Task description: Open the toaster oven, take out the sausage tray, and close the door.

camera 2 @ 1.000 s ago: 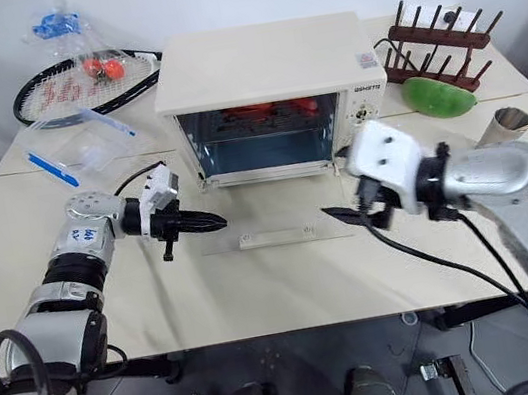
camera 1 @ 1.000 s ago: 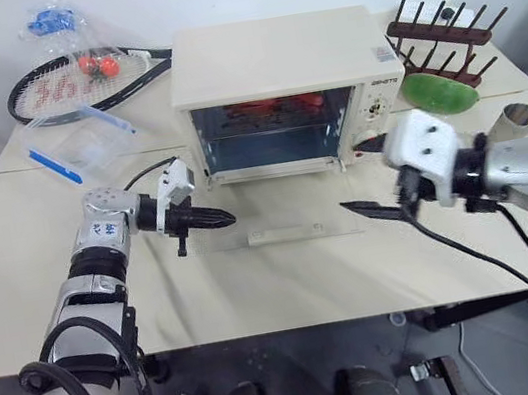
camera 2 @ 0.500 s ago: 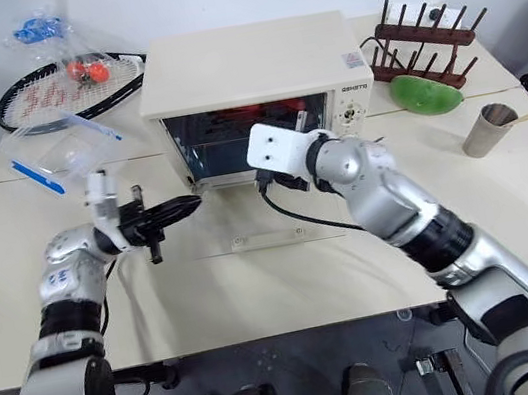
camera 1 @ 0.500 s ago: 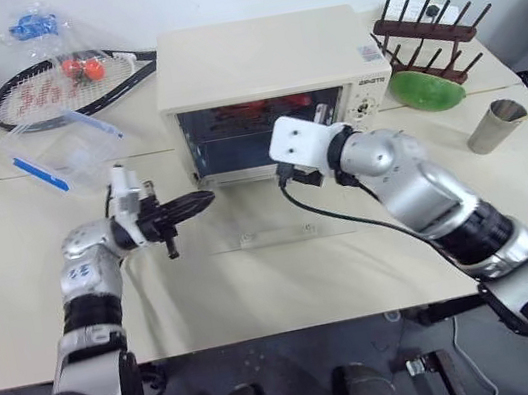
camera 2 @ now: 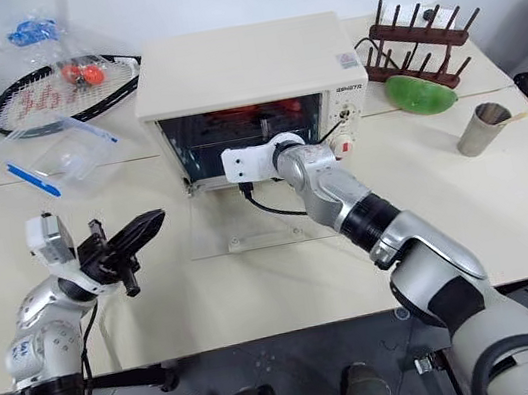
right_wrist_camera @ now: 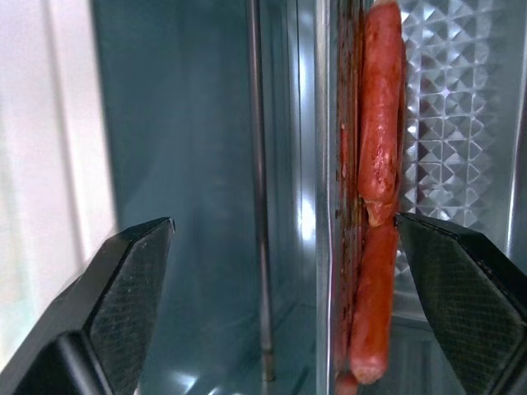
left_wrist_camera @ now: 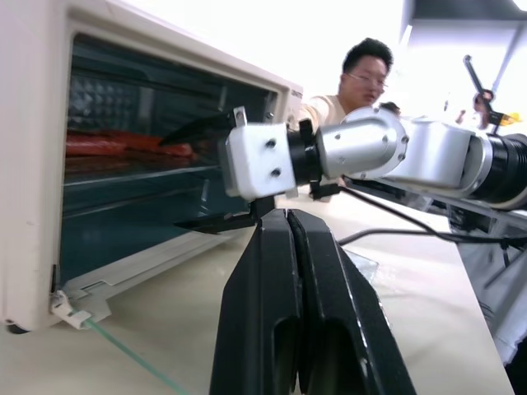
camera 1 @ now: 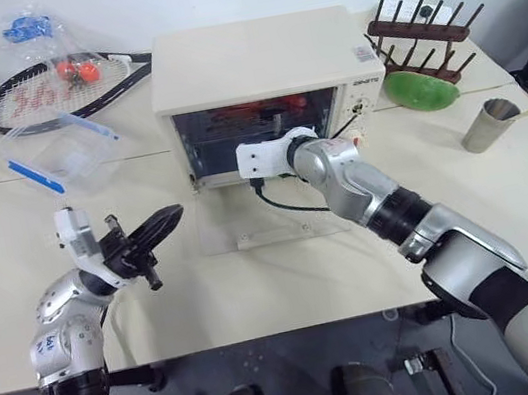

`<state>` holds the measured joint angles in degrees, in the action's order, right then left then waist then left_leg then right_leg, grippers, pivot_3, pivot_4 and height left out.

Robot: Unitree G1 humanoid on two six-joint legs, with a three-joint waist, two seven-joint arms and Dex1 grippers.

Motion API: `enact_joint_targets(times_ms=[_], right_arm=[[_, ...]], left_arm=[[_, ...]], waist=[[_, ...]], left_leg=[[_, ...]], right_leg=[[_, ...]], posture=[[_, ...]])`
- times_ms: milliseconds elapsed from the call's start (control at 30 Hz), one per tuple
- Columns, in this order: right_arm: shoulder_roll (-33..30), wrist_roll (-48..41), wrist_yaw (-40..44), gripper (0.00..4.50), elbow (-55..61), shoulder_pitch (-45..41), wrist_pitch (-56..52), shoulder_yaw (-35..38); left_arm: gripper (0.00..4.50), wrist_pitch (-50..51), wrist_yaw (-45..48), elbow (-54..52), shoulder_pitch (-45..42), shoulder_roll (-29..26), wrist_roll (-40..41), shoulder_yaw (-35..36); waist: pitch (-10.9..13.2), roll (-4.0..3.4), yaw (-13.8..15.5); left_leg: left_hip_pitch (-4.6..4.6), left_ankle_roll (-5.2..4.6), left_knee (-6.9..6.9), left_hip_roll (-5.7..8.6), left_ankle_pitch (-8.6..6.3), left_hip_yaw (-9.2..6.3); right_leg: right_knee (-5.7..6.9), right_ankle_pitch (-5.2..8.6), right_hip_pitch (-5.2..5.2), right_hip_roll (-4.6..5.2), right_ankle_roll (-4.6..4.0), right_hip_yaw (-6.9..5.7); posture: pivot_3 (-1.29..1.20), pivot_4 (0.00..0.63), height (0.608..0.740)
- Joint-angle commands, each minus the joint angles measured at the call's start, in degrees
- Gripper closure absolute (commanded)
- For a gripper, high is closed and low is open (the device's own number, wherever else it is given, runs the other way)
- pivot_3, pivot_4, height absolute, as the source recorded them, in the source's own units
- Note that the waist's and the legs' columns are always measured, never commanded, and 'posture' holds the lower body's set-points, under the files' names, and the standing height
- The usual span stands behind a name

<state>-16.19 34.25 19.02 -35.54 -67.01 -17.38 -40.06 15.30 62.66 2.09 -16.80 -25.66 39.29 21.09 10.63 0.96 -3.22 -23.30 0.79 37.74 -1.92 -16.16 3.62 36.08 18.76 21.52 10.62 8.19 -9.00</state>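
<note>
The right tool (right_wrist_camera: 280, 321) stands wide open and empty at the mouth of the boxy cream-white toaster oven (camera 1: 257, 62), its fingers spread either side of the shiny silver sausage tray (right_wrist_camera: 342, 197), not touching it. The tray sits on the rack inside. The glass door (camera 1: 279, 223) lies flat on the cream table (camera 1: 259, 289). The left tool (camera 1: 153, 231) is shut and empty, left of the door with open table around it.

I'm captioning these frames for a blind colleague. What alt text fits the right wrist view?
The right end effector, fingers spread wide, points into the open toaster oven at the edge of the sausage tray, which carries red sausages. The tray's edge lies between the two black fingers, not yet gripped, in front of the oven's dimpled metal wall.
</note>
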Motion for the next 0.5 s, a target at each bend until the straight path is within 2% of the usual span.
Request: enact_joint_targets(times_ms=[33,100,200,500], right_arm=[[2.2,1.8,-1.9,0.00,-4.9,-3.1,1.0,1.5],[3.1,2.5,-2.2,0.00,-7.2,-4.0,1.2,1.5],[4.2,3.5,-2.5,0.59,-9.4,-4.9,0.4,1.5],[4.8,5.6,-4.8,3.53,-12.4,-6.0,0.7,2.1]], left_arm=[[4.48,0.0,-2.6,-3.8,1.5,0.0,1.8,1.1],[4.48,-0.1,-3.2,-4.2,2.0,-0.1,1.9,1.0],[4.50,-0.5,-4.4,-4.3,1.8,0.1,2.3,1.1],[4.50,2.3,-7.2,-3.1,0.5,-0.5,3.1,0.6]], waist=[[0.0,0.00,-0.1],[0.0,0.00,-0.1],[0.0,0.00,-0.1],[0.0,0.00,-0.1]], left_leg=[[0.00,0.00,0.00,-0.01,0.00,0.00],[0.01,0.00,-0.03,0.00,0.00,0.02],[0.02,0.01,-0.04,0.00,0.00,0.01],[0.03,0.02,-0.09,0.00,0.00,0.02]], right_leg=[[-0.01,0.00,0.00,-0.01,0.00,0.00],[-0.01,0.00,0.00,-0.01,0.00,0.01],[-0.01,0.00,0.00,-0.01,0.00,0.01],[-0.03,0.00,0.01,-0.01,0.00,0.01]], posture=[[0.00,0.150,0.740],[0.00,0.150,0.740],[0.00,0.150,0.740],[0.00,0.150,0.740]])
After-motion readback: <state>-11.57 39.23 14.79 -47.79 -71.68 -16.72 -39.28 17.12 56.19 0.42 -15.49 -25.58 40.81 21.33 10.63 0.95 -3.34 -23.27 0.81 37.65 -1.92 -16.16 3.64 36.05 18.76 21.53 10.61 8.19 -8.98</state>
